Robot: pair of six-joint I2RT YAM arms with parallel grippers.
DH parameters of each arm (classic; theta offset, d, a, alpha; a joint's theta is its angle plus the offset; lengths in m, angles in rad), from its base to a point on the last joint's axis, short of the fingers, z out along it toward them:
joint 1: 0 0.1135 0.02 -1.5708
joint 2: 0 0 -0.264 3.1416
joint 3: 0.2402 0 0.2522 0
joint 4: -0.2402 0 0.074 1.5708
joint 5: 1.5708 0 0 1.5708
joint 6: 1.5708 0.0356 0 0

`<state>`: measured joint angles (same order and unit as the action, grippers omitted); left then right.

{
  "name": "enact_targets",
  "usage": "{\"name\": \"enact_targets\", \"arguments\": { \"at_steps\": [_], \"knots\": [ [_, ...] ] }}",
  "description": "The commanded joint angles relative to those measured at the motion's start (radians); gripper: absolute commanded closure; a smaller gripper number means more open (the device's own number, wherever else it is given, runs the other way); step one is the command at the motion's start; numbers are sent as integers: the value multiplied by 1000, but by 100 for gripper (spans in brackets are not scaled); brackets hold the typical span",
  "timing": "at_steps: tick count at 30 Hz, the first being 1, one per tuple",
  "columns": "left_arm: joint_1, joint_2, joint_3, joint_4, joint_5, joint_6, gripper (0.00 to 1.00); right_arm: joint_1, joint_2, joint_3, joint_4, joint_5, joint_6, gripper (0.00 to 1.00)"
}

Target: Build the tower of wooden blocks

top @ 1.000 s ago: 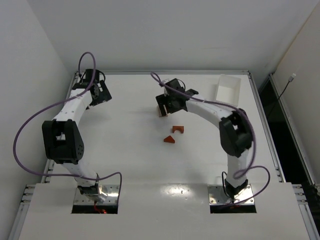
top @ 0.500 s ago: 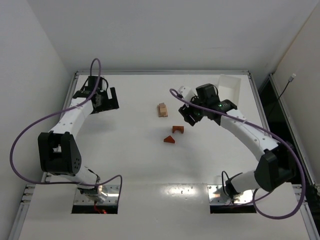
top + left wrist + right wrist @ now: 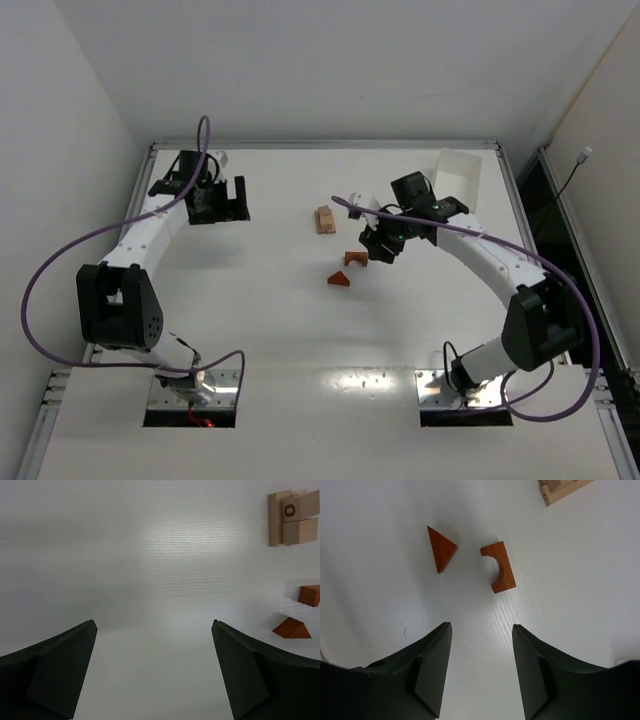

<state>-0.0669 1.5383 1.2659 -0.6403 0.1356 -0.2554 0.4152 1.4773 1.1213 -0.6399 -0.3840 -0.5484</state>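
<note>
The wood block tower [image 3: 324, 219] is a short stack of light tan blocks on the table; it also shows in the left wrist view [image 3: 292, 518] and at the top edge of the right wrist view [image 3: 563, 488]. A reddish-brown arch block [image 3: 356, 259] and a reddish-brown triangular wedge [image 3: 339, 279] lie apart from it; both show in the right wrist view, arch [image 3: 499, 567] and wedge [image 3: 441, 548]. My right gripper [image 3: 378, 247] is open and empty, just right of the arch block. My left gripper [image 3: 232, 201] is open and empty, well left of the tower.
A white rectangular tray [image 3: 457, 176] stands at the back right. The table's metal rails run along the left and right edges. A purple cable loops off each arm.
My right gripper left the tan stack, pulled away to the right, and is now higher up, beside the arch block. My left gripper has moved right toward the tower.
</note>
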Motion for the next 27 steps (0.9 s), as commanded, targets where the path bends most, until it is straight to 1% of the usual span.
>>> {"name": "enact_targets", "arguments": {
  "at_steps": [1, 3, 5, 6, 7, 13, 16, 19, 27],
  "knots": [
    [-5, -30, -5, 16, 44, 25, 0, -3, 43, 37, -12, -101, -62, 53],
    [-5, -30, -5, 16, 53, 25, 0, -3, 95, 63, -21, -124, -84, 54],
    [-5, -20, 4, 7, 62, 25, 0, -3, 138, 110, -59, -136, -93, 54],
    [-5, -11, 15, 7, 62, 25, 0, -3, 162, 130, -73, -153, -93, 56],
    [-5, -10, 24, 7, 62, 25, 0, -3, 208, 171, -87, -174, -93, 56],
    [-5, -1, 24, -2, 71, 25, 0, -3, 311, 258, -76, -174, -93, 58],
    [-5, 8, 33, -2, 71, 34, 0, -3, 374, 307, -112, -174, -93, 60],
    [4, 19, 33, -12, 81, 35, 0, -3, 417, 327, -122, -165, -104, 61],
    [13, 63, 66, -21, 99, 35, 0, 7, 448, 327, -122, -124, -143, 63]
  ]
}}
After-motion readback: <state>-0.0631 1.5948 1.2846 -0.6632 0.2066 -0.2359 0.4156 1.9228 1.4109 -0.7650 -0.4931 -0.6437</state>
